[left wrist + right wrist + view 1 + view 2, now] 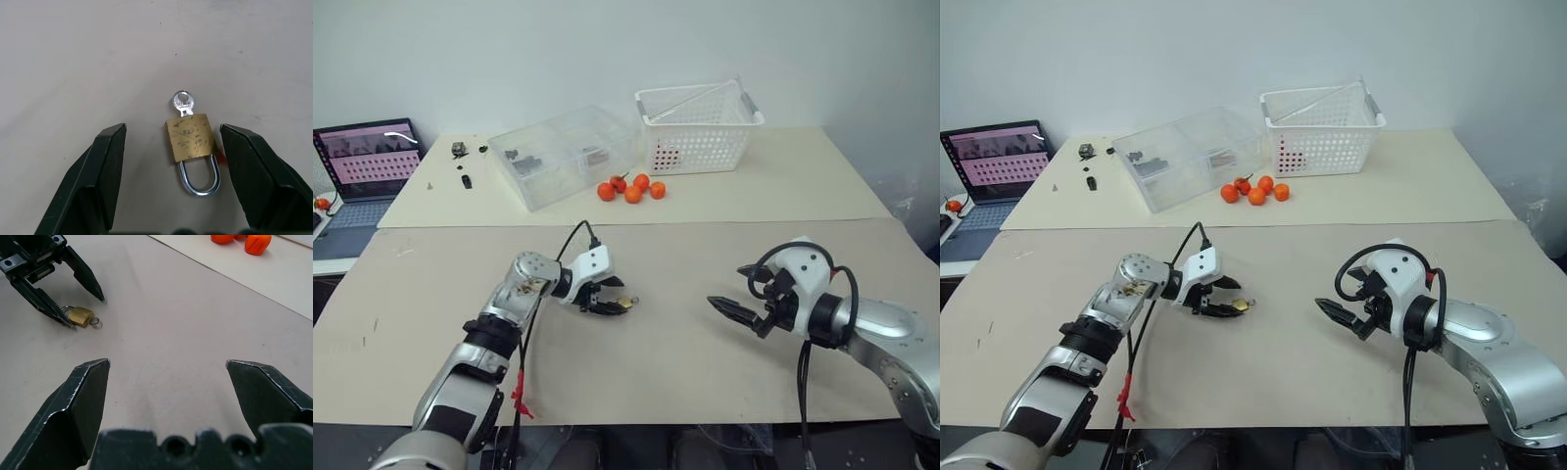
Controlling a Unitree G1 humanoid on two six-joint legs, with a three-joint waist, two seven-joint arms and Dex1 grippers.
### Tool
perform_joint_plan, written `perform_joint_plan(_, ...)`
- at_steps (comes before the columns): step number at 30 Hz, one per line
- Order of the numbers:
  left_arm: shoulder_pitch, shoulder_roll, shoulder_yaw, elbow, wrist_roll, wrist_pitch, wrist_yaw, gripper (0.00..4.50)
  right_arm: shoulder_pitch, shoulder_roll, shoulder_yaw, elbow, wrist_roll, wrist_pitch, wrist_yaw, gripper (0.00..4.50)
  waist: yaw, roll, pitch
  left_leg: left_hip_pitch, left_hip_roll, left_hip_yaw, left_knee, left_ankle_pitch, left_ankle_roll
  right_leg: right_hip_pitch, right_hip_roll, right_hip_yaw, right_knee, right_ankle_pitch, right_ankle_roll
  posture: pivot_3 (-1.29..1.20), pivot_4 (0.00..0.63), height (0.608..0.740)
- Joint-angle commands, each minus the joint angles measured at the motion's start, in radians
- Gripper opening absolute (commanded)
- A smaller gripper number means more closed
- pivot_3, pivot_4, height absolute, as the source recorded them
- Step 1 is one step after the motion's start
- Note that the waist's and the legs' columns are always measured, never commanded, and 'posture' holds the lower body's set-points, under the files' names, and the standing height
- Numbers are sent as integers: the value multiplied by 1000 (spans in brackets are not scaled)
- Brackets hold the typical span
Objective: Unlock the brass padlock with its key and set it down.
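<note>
the brass padlock (pixel 191 138) lies flat on the bench (pixel 685 372) with a small silvery key (pixel 183 102) standing out of its body and its shackle pointing the other way. the left end effector (pixel 612 299) is open, its two black fingers (pixel 95 176) set either side of the padlock without touching it. the right end effector (pixel 729 311) is open too, well apart from the padlock and pointing toward it. orange-red fruits (pixel 631 188) sit farther back from the padlock, just in front of a white basket (pixel 700 127).
</note>
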State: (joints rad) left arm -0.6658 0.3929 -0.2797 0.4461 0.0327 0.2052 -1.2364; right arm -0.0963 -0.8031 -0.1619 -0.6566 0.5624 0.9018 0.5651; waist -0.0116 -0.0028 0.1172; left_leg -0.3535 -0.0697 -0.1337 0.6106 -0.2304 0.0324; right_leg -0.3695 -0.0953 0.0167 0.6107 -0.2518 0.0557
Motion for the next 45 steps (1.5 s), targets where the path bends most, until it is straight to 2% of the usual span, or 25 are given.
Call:
perform_joint_plan(1,-6,-1,1,-42,-24,13,5,3252,0,5,-4,-8,-13,-37,3,4500,-1,0,0,0,0,0,0,0,0,0,0,0,0,0,0,0,150,740)
perform_joint_plan(16,20,13,-32,-37,7,24,40,3252,27,18,0,-5,-37,-64,10,4500,0,0,0,0,0,0,0,0,0,0,0,0,0,0,0,0,150,740)
perform_joint_plan(34,78,26,-51,-135,6,114,90,3252,14,25,16,8,-47,-73,8,4500,-1,1,0,1,1,0,-1,0,0,0,0,0,-1,0,0,0,150,740)
perform_joint_plan(38,86,33,-62,-137,16,126,100,2210,5,28,24,14,-51,-74,10,4500,-1,1,-1,1,0,0,0,0,0,0,0,1,-1,0,0,0,150,740)
perform_joint_plan(39,87,33,-62,-137,15,129,101,1773,4,28,25,15,-52,-75,10,4500,0,1,-1,1,0,0,0,0,0,0,0,1,-1,0,0,0,150,740)
perform_joint_plan(42,90,37,-67,-137,12,130,93,860,-3,27,29,22,-55,-77,14,4500,0,1,-1,1,0,0,0,0,0,0,0,1,-1,0,0,0,150,740)
perform_joint_plan(45,85,38,-65,-135,6,122,91,820,-9,25,32,24,-55,-75,17,4500,-1,1,-1,1,1,0,0,0,0,0,0,1,-1,0,0,0,150,740)
